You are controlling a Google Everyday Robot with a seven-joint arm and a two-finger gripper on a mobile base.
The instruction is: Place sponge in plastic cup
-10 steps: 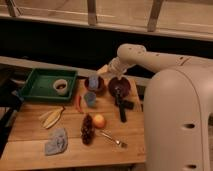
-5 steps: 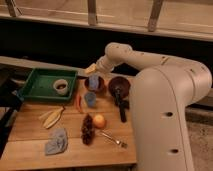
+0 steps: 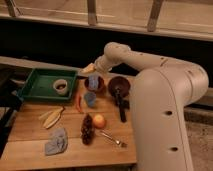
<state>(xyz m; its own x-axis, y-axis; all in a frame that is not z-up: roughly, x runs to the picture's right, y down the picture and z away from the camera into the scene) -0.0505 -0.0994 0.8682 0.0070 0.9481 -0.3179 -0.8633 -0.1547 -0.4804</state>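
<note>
End effector: (image 3: 90,69) at the tip of the arm, over the back edge of the bench and well above the sponge. Fingers apart, nothing between them.
Sponge: (image 3: 93,81) pale blue block near the back edge, about mid-bench. Appears to sit in a reddish-brown bowl (image 3: 102,86). Not gripped.
Plastic cup: (image 3: 90,98) blue, upright, mouth up, just beside the sponge on the front-edge side. Looks empty; inside hard to read.
Why so: open fingers poised over the sponge read as an approach for a grasp from above. With the cup this close, the carry should be short.
Green tray: (image 3: 37,82) back left corner. Holds a cream cup (image 3: 61,86), dark inside.
Second bowl: (image 3: 119,85) darker, right of the sponge. A black tool (image 3: 122,107) lies from it toward the front edge. Contents: cannot tell.
Cloth: (image 3: 56,141) loose, front left corner.
</note>
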